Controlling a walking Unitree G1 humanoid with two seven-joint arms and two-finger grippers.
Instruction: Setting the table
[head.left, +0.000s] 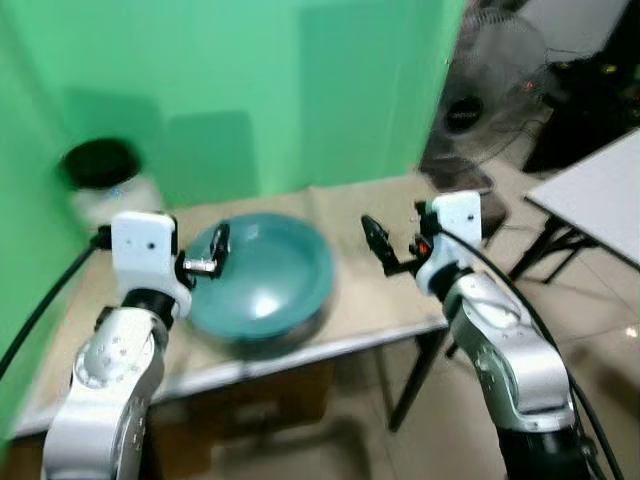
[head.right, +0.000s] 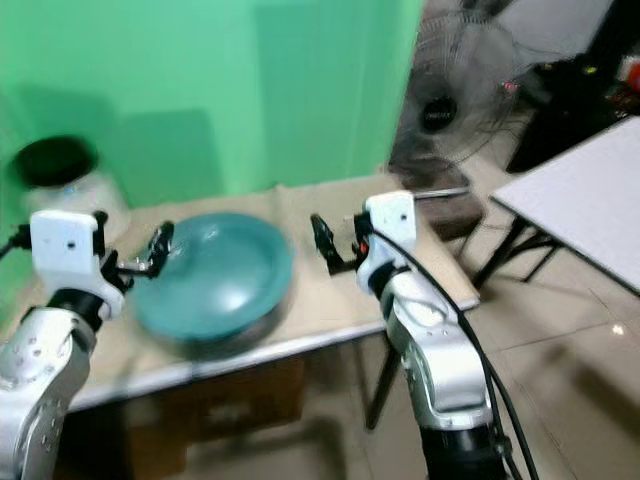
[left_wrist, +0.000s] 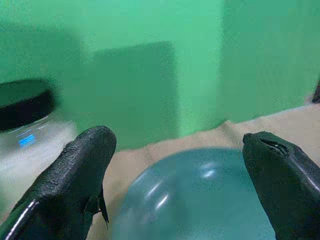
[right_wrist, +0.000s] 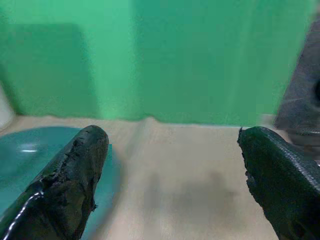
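Right, early days on this table-setting job, by my read. Far out at nine o'clock on the table (head.left: 380, 300) sits one jar (head.left: 105, 185) with a black lid, close against the green wall (head.left: 250, 90). Moving across, the left gripper (head.left: 210, 255) hovers at the near-left rim of the bowl (head.left: 265, 275), fingers spread wide and holding nothing; the wrist view shows both black pads parted with the teal bowl between and beyond them. That bowl is the one piece of tableware in play: a single teal bowl, sitting on the beige tabletop dead centre, open side up and apparently empty. On to three o'clock, where the right gripper (head.left: 385, 250) hangs over bare tabletop just beside the bowl's right edge, its fingers wide apart too, nothing held.

Count so far: one bowl, one jar, two grippers. No plates, cups or cutlery on the surface, so I'd judge nearly all of the setting is left to do. Off at one o'clock stands one fan (head.left: 480, 90), and at two o'clock the corner of a second, white table (head.left: 600, 195).
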